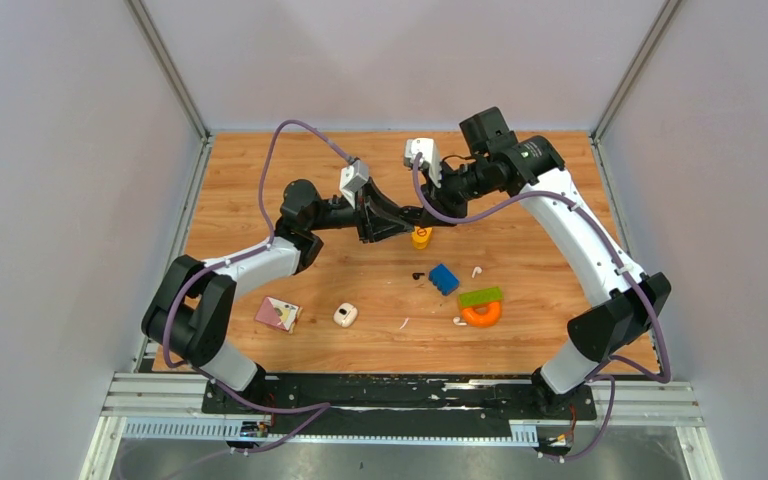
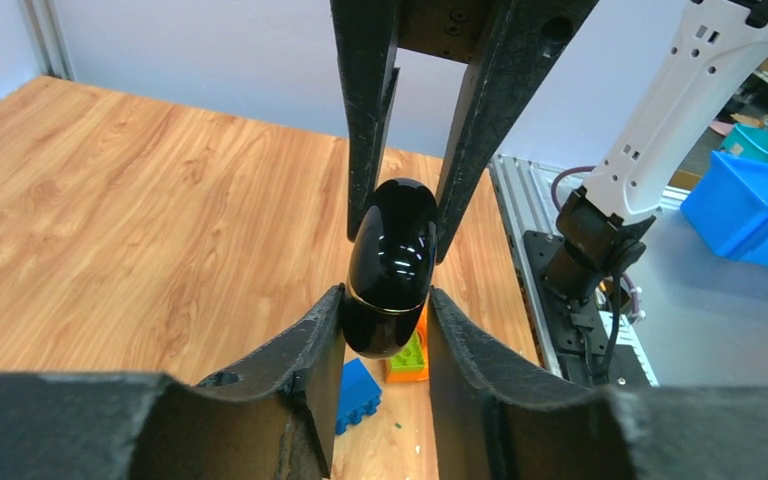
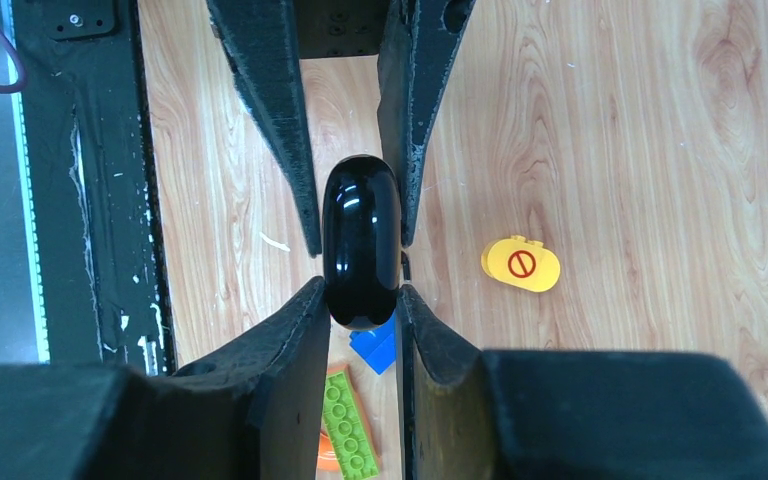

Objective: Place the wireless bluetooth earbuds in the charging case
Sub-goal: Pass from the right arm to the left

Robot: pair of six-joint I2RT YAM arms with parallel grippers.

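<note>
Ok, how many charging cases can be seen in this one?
2. A black case is gripped in mid-air by the right gripper; a white case lies on the table, near the front. More may be hidden.

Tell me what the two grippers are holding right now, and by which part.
Only the right gripper holds the black charging case: the left gripper's fingers are either side of one end, not yet pinching, and the right gripper pinches the opposite end.

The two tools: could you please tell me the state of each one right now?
Left tool: part open around the black charging case, not yet closed on it.
Right tool: closed on the same black charging case.
</note>
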